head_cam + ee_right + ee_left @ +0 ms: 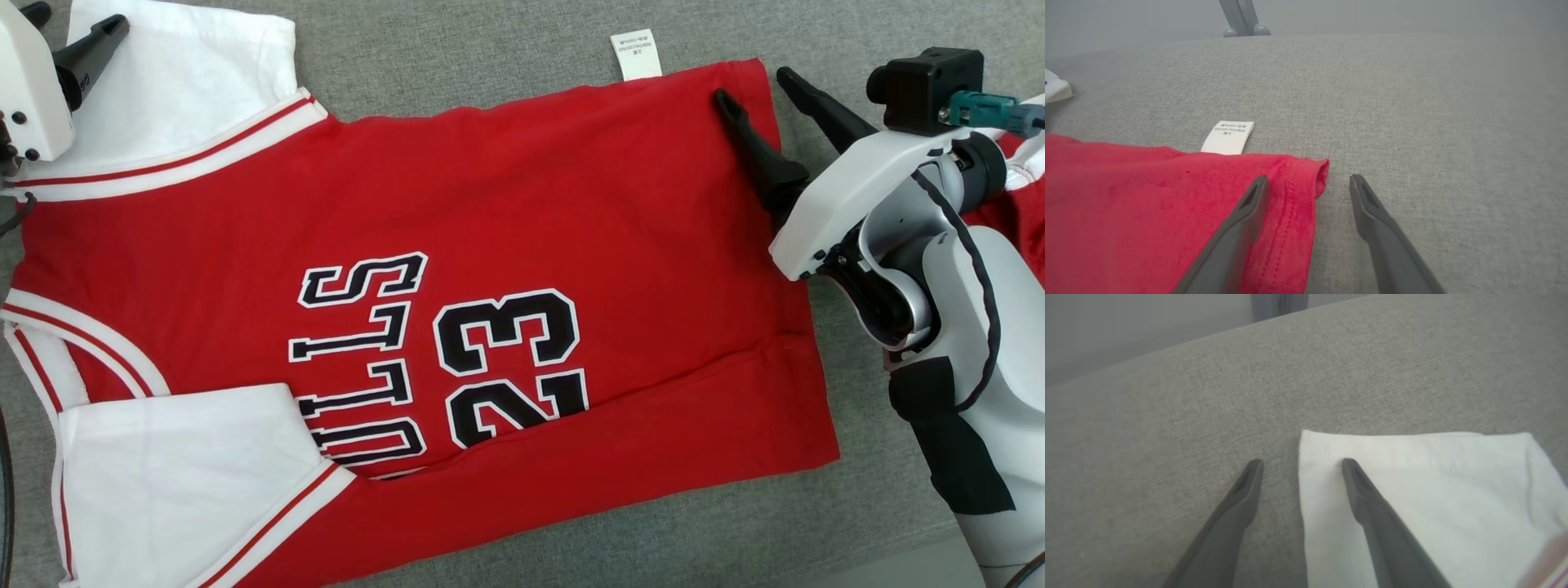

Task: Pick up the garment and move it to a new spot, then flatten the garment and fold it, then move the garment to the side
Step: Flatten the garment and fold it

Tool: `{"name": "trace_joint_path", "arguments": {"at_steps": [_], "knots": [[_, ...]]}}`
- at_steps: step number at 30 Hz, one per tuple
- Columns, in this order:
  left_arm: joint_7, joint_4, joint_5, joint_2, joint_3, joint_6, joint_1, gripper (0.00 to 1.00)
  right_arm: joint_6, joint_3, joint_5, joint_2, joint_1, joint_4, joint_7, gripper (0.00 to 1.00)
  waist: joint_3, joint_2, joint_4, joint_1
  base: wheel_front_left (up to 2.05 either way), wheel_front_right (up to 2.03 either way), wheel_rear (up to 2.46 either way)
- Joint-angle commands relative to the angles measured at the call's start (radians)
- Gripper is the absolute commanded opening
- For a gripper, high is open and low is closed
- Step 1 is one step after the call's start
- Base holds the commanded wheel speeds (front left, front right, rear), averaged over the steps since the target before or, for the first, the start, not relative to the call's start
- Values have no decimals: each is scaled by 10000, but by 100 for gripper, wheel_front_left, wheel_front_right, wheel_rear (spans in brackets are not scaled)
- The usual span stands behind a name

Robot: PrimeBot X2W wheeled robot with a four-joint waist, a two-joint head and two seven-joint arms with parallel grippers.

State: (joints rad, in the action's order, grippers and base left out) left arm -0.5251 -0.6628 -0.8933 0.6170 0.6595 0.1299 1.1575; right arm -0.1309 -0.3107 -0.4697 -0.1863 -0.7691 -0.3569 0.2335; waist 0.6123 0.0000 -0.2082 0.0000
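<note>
The garment (490, 212) is a red jersey with white sleeves and black "23" lettering, spread sideways on the grey cloth surface (490, 49). Its near long edge is folded over part of the lettering. My left gripper (77, 18) is open at the far left, over the upper white sleeve (180, 82). In the left wrist view, the left gripper (1302, 462) straddles the edge of the sleeve (1412, 477). My right gripper (755, 86) is open at the jersey's far right corner. Seen from the right wrist, the right gripper (1309, 179) straddles the red hem corner (1298, 188) beside a white label (1227, 137).
The white care label (636, 55) pokes out past the jersey's far edge. A bit of red and white cloth (1020, 188) shows behind my right arm. A grey stand foot (1243, 18) rises beyond the surface. The surface's near edge (898, 563) runs along the lower right.
</note>
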Motion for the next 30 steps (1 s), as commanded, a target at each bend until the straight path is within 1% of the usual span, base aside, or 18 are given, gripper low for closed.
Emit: {"name": "trace_joint_path", "arguments": {"at_steps": [1,2,3,4,13,18,23,27,30], "knots": [[-98,-96,-116,11,91,7,66,100,4,-28,-88,-70,-91,-34,25,100,9,0,-12,0,0,0,0],[-218,-125,-187,8,243,8,68,75,4,-87,-135,-93,-137,-77,58,85,15,0,-18,0,0,0,0],[-385,-142,-379,24,485,9,77,0,4,-177,-275,-131,-194,-145,94,11,18,0,-12,0,0,0,0],[-437,-136,-454,51,581,9,115,0,4,-201,-351,-147,-197,-184,127,0,13,0,-1,0,0,0,0],[412,88,-876,164,1074,5,532,0,4,-172,-524,-404,-238,-238,-455,0,-288,0,240,0,0,0,0],[1015,497,-1088,262,1376,5,527,0,4,-166,-601,-748,34,-82,-715,0,-628,0,551,0,0,0,0],[1541,1330,-1438,432,1642,5,133,0,4,-76,-773,-1241,606,341,-843,0,-1000,0,981,0,0,0,0],[2000,2237,-1761,714,1735,7,-251,0,4,101,-849,-1577,1328,1028,-848,0,-1268,0,1290,0,0,0,0],[2305,3058,-2099,1094,1684,7,-728,0,4,245,-835,-1831,1980,1668,-744,0,-1427,0,1456,0,0,0,0]]}}
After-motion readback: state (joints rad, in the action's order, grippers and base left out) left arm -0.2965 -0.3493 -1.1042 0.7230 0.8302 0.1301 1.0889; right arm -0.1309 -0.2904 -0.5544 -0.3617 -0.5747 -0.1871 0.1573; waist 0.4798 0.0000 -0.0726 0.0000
